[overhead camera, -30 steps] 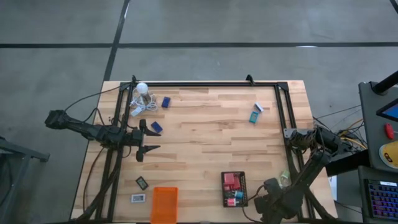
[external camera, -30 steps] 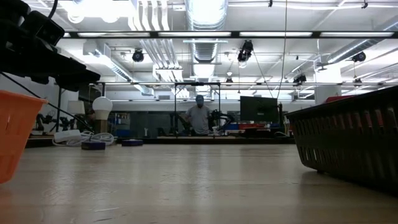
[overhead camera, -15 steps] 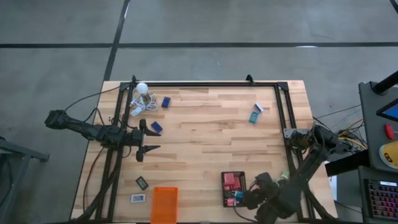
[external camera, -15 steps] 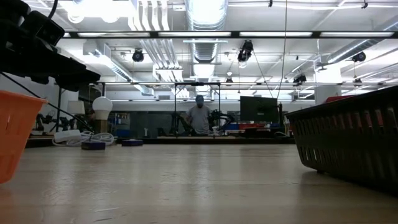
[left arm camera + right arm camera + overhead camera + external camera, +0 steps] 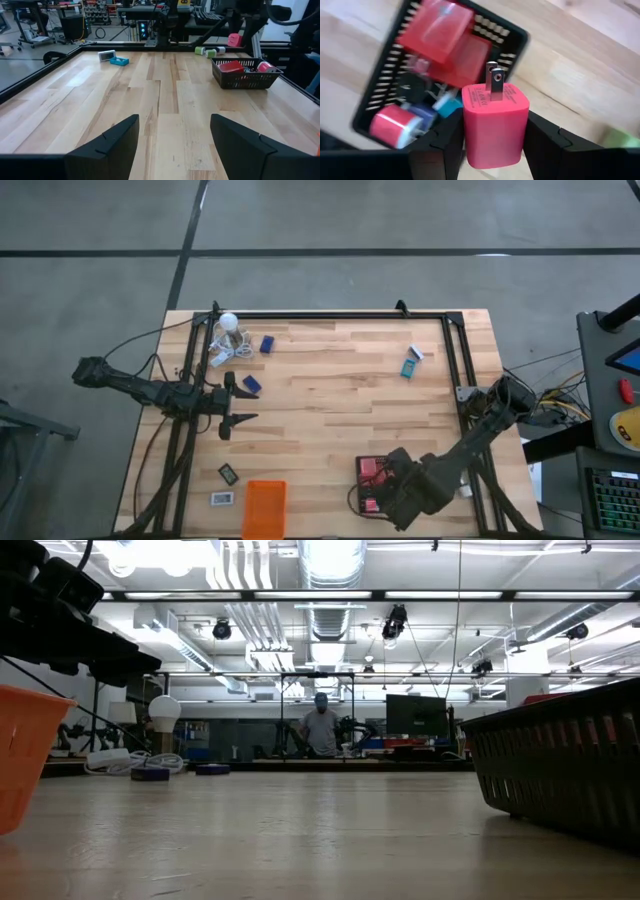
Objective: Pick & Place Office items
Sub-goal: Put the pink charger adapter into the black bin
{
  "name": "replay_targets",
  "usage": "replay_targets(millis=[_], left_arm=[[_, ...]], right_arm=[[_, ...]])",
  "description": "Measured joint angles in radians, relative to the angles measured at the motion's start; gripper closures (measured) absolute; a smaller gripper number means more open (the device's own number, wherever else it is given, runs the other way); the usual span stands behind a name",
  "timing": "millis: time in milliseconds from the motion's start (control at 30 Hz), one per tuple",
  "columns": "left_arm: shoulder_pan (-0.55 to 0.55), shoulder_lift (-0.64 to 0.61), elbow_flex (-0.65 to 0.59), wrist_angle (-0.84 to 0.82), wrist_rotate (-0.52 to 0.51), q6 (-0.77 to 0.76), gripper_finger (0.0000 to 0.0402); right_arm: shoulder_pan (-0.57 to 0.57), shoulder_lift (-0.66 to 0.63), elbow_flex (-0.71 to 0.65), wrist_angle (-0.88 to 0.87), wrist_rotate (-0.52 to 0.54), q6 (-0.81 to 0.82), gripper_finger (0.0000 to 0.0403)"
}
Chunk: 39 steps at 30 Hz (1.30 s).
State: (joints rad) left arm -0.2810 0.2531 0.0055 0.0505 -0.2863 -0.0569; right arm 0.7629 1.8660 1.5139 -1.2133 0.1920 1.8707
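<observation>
Swinging in from the table's near right corner over the last second, the right gripper [image 5: 492, 142] now hangs over the black mesh basket [image 5: 362, 496], its two dark fingers [image 5: 442, 145] pinching a pink plastic wall-charger cube with two metal prongs [image 5: 495, 125]. The cube sits just above the basket's rim on the side nearer the right arm, not yet inside. Within the basket lie red boxes [image 5: 442, 27], a pink-and-white cylinder-like piece [image 5: 395, 127], a dark blue block [image 5: 422, 112] and a small teal bit [image 5: 448, 106]. A green blur [image 5: 620, 137] shows on the wood just beyond the basket, too soft to identify.

Well away from the basket, toward the table's far right, rests a teal-and-white box [image 5: 410, 365]. Across the table from the basket are two dark blue blocks [image 5: 251, 383], a white bulb with coiled cable [image 5: 228, 322], an orange rectangular tray [image 5: 264, 508] and two small black and white rectangles [image 5: 228, 474].

Unmoved, the left gripper [image 5: 237, 405] hovers near those blue blocks, fingers [image 5: 107, 145] spread apart and holding nothing.
</observation>
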Motion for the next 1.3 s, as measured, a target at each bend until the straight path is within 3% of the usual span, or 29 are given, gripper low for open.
replay_targets(millis=[567, 1300], left_arm=[[0.0, 0.0, 0.0, 0.0, 0.0, 0.0, 0.0149], [0.0, -0.001, 0.0, 0.0, 0.0, 0.0, 0.0149]], right_arm=[[-0.028, 0.017, -0.006, 0.102, 0.073, -0.076, 0.0239], [-0.033, 0.149, 0.012, 0.185, -0.01, -0.099, 0.0235]])
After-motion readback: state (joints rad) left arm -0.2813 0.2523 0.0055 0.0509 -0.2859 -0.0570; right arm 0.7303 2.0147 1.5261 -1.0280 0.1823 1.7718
